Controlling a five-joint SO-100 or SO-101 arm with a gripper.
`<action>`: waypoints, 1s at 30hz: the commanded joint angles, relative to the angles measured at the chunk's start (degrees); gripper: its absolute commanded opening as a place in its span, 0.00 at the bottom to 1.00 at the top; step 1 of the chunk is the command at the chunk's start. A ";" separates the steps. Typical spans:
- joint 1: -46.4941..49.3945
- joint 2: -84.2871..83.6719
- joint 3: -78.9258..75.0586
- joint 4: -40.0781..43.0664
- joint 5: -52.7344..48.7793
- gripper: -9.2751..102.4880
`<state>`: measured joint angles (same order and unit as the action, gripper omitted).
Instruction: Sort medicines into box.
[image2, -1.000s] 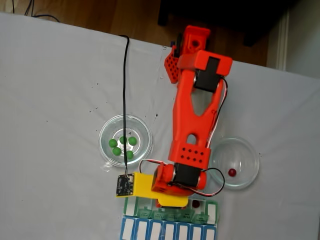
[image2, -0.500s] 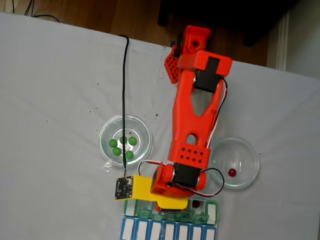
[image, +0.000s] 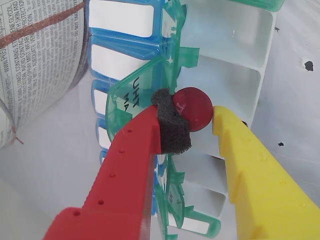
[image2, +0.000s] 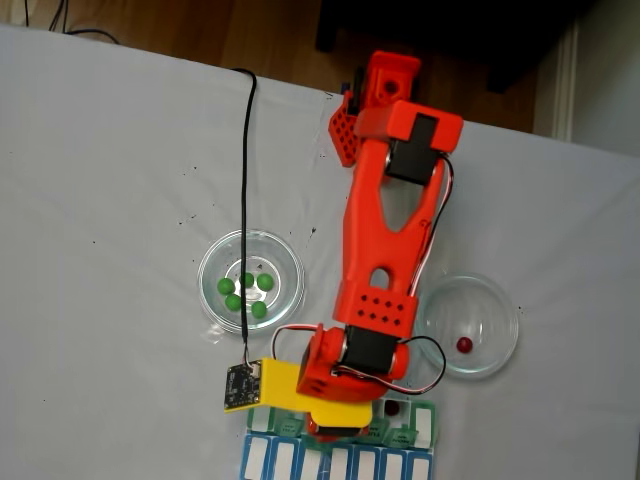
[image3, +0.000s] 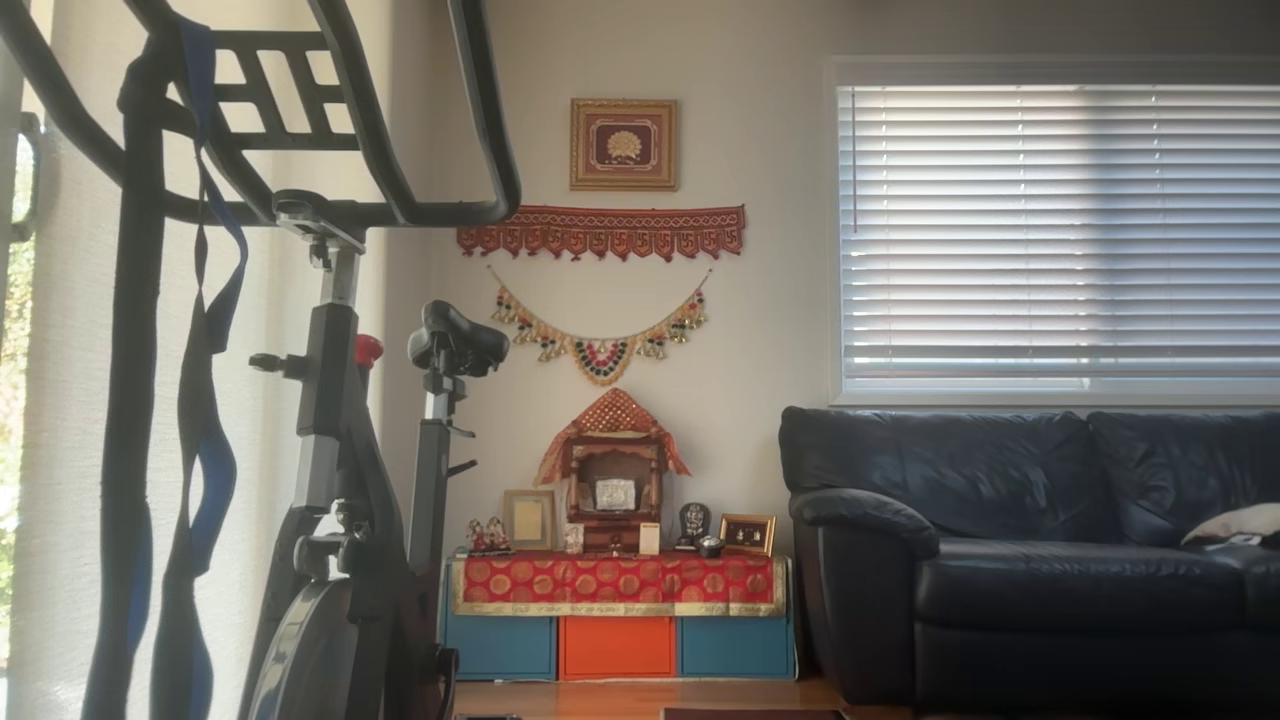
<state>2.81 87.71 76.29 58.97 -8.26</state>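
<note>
Pinching dark red ball (image: 194, 108) — fingers (image: 170, 131), over box (image: 235, 85)

Dark red ball (image: 192, 108), red and yellow gripper (image: 192, 120) with black foam pad (image: 171, 125), translucent green lids on white box (image: 235, 75), green balls (image2: 243, 292), white counter (image2: 100, 200)

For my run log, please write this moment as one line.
gripper: shut on red ball | above: open compartment of green-lid box | green balls: in glass dish
</note>
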 joint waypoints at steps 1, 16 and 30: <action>0.18 5.62 -1.49 -1.32 -0.88 0.10; 0.26 2.02 -5.27 2.20 -2.99 0.12; 0.79 1.23 -6.77 2.90 -3.08 0.17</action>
<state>3.08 87.45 75.94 61.70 -10.90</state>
